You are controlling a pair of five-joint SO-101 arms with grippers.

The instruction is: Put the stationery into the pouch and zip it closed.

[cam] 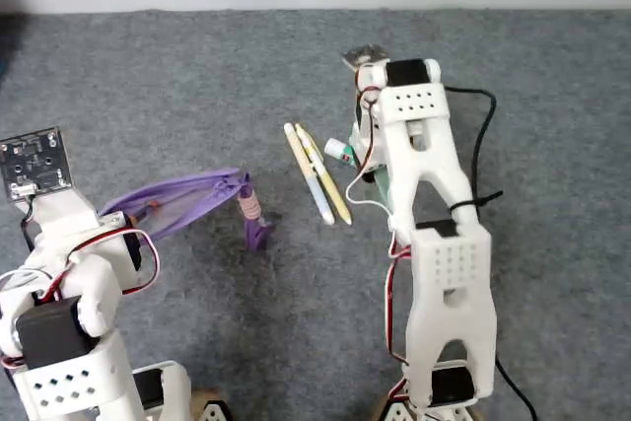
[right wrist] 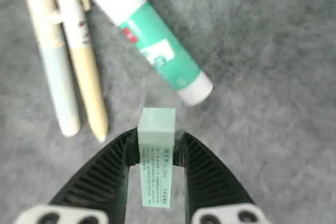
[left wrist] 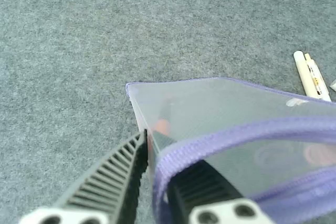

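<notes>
1. The left gripper (left wrist: 149,141) is clamped on the purple zip edge of the translucent pouch (left wrist: 220,108), one jaw on either side of the band.
2. In the high view the pouch sits at about 9 o'clock from the two pens (cam: 317,175). Its zip bands are parted, and a purple pull strap (cam: 255,218) hangs at its near end.
3. The right gripper (right wrist: 157,136) grips a pale green eraser (right wrist: 156,124) between its jaws.
4. The glue stick (right wrist: 152,43) lies on the grey table (cam: 197,76) just beyond the eraser, at about 2 o'clock from the pens.
5. The pens lie side by side, touching, well apart from the pouch.
</notes>
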